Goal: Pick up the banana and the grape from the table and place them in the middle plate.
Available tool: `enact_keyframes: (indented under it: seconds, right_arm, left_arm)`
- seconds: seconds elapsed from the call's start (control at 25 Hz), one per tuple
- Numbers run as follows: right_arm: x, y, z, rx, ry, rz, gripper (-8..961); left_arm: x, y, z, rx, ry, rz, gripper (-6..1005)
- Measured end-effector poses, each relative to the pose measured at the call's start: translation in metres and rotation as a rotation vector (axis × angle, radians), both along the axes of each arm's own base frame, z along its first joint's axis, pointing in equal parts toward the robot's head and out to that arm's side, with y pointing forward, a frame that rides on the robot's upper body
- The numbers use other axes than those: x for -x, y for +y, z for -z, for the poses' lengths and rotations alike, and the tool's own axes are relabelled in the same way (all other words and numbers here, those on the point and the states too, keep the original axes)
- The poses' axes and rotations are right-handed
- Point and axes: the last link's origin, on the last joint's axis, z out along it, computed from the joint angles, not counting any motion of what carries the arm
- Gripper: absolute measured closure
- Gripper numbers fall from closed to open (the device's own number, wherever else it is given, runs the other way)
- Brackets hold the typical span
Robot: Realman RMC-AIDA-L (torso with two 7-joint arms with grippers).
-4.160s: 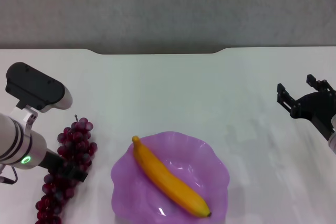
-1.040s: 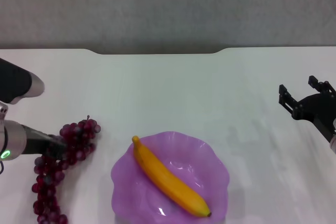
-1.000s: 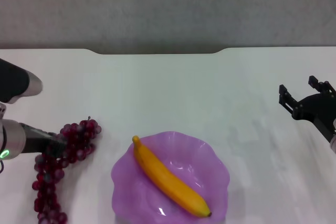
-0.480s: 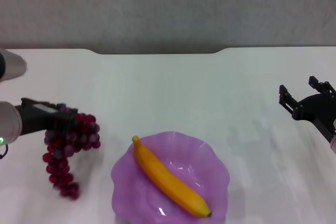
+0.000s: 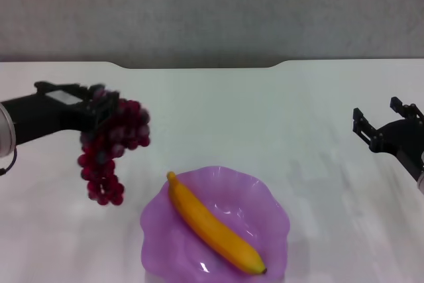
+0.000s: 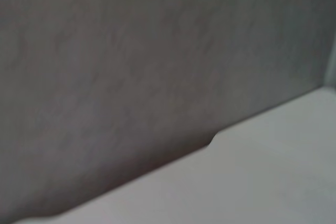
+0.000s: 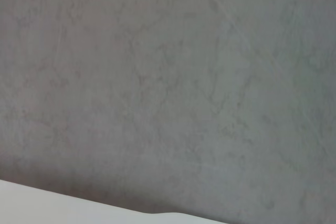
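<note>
Where the left claw [image 5: 99,107] grips the grape [image 5: 109,147], its fingers are hidden.

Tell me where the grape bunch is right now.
In the head view the grape hangs on the robot's left from the left gripper, lifted off the table, up and left of the middle plate holding the banana.

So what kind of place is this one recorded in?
Most likely a lab or test bench, not a home: a bare white table against a plain grey wall, holding only a purple plate, a banana and grapes held by the left gripper.
</note>
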Motion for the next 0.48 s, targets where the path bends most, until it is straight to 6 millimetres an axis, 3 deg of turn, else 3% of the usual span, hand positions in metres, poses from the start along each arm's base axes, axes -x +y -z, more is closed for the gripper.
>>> enact_keyframes:
  seconds: [0.24, 0.48]
  right_arm:
    - [-0.001, 0.0, 0.0, 0.0, -0.001, 0.002, 165]
    - [0.0, 0.001, 0.0, 0.0, -0.001, 0.002, 165]
  left_arm:
    - [-0.016, -0.021, -0.007, 0.087, -0.101, 0.171, 760]
    - [-0.022, -0.034, 0.004, 0.179, -0.172, 0.309, 764]
